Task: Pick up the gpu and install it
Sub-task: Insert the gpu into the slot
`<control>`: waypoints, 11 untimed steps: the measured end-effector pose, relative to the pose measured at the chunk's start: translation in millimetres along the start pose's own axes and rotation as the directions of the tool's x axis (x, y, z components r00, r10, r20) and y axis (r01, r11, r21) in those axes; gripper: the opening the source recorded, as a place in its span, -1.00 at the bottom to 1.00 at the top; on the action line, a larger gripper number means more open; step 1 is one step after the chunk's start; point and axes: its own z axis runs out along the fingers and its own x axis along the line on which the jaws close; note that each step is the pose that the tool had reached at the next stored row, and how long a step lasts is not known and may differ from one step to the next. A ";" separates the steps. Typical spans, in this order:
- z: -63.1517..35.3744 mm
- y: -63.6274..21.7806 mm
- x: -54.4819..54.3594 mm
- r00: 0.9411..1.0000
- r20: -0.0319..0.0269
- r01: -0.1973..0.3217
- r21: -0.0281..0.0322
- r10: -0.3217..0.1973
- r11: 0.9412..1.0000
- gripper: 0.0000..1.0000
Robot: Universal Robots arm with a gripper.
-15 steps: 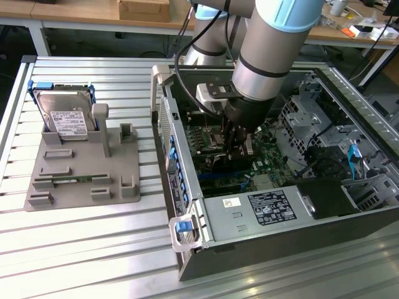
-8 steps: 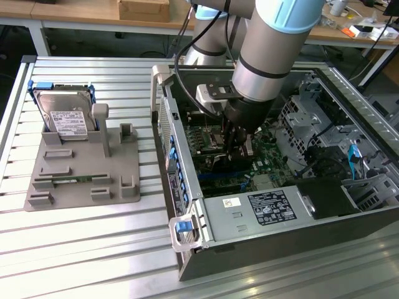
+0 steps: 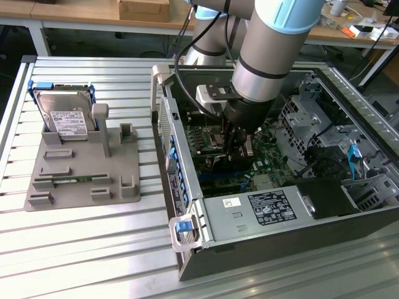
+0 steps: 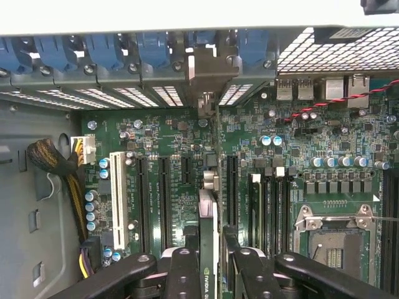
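The arm reaches down into the open computer case (image 3: 187, 212), which lies on its side on the slatted metal table (image 3: 93, 249). Its gripper (image 3: 239, 144) is low over the green motherboard (image 3: 274, 159), and in the wrist view the gripper (image 4: 209, 265) has its black fingers (image 4: 182, 274) clamped on either side of the gpu (image 4: 209, 230), which stands on edge between them (a thin card seen from above, with a small green logo near the fingers). The card's far end carries a metal bracket (image 4: 207, 78) that sits against the case's rear wall, between the blue slot clips (image 4: 106, 53) and in line with one of the long black expansion slots (image 4: 231, 187); whether the card is fully seated in the slot cannot be told. Next to that row stands a white slot (image 4: 116, 193), and beyond the gpu lies the empty CPU socket (image 4: 333, 233). On the exterior view's left, well apart from the case, a grey fixture (image 3: 81, 174) holds a silver hard drive (image 3: 65, 115) upright.
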 end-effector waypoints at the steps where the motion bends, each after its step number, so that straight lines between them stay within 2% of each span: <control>1: -0.1 0.1 0.0 1.000 -0.011 0.000 0.000 0.000 1.000 -0.48; 2: -0.2 0.0 -0.2 0.999 -0.034 0.000 0.001 0.000 1.000 -0.48; 3: -0.2 -0.1 -0.9 0.999 -0.040 0.000 0.001 0.000 1.000 -0.48; 6: 0.1 -0.4 -1.4 0.999 -0.042 0.000 0.000 0.000 1.000 -0.48; 11: 1.4 -2.1 -1.5 0.999 -0.040 0.000 -0.001 0.000 1.000 -0.48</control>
